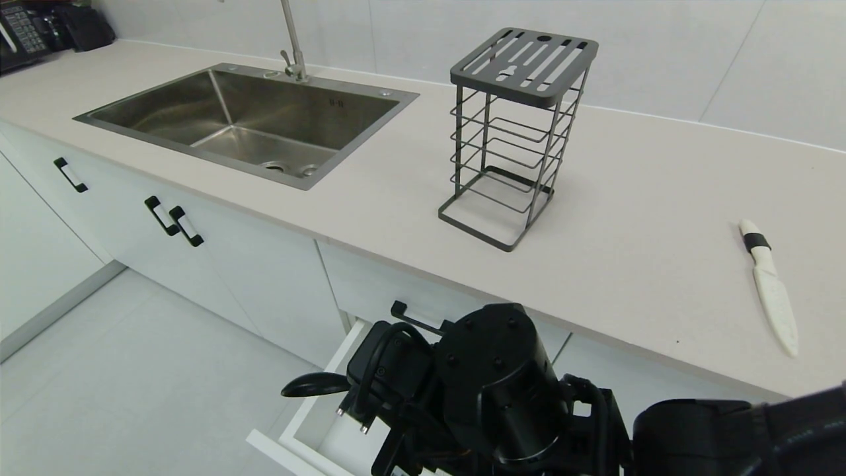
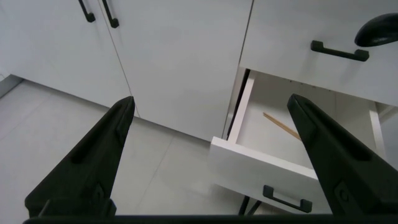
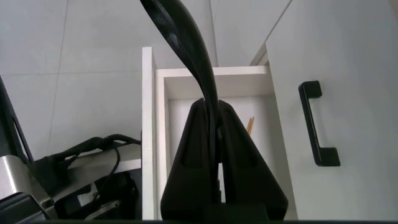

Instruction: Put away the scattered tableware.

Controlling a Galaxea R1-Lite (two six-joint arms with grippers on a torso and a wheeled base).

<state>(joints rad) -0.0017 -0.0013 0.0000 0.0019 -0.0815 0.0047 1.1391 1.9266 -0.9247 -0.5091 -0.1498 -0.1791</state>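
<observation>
Spoon (image 3: 180, 37): black, clamped by its handle in the right gripper, with the bowl sticking out well past the fingertips; it hung over the open drawer without touching it, and the bowl reached out beyond one wall of the drawer
Right gripper (image 3: 212, 112): its two fingers were pressed together on the spoon handle; it was held above the inside of the drawer
Left gripper (image 2: 211, 102): its fingers stood wide apart with nothing between them; it was in front of the white cabinets, facing the drawer, apart from the spoon
Drawer (image 2: 239, 155): white, pulled out under the counter edge; a thin wooden stick (image 2: 281, 126) lay on its floor
Knife (image 1: 770, 287): white with a black band on the handle, it lay flat on the counter (image 1: 628, 218) at the robot's right, well apart from both grippers
Rack (image 1: 519, 132): grey wire stand with a slotted top, upright on the counter between the sink (image 1: 158, 106) and the knife
</observation>
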